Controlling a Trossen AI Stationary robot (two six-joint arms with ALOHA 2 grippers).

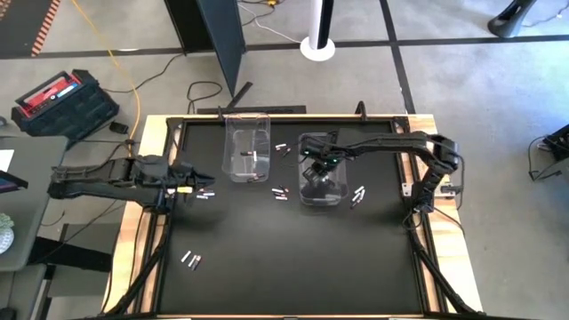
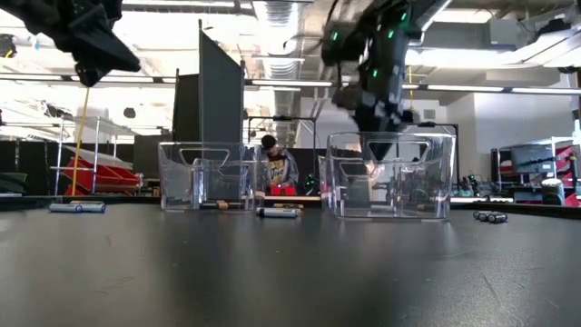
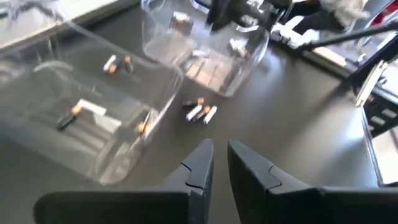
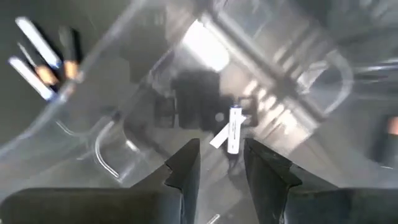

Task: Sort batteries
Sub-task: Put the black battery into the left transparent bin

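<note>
Hovering over the centre-right bin point(image 1: 322, 169), the right gripper point(image 4: 221, 165), spread, drops a battery point(image 4: 234, 129); next, fetch another cell; left gripper point(image 3: 221, 171) nearly pressed together.

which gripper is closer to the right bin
Right. The right gripper hangs directly over the right bin, pointing down into it, with a white battery below its fingers. The left gripper is off by the table's left edge, beyond the left bin.
</note>
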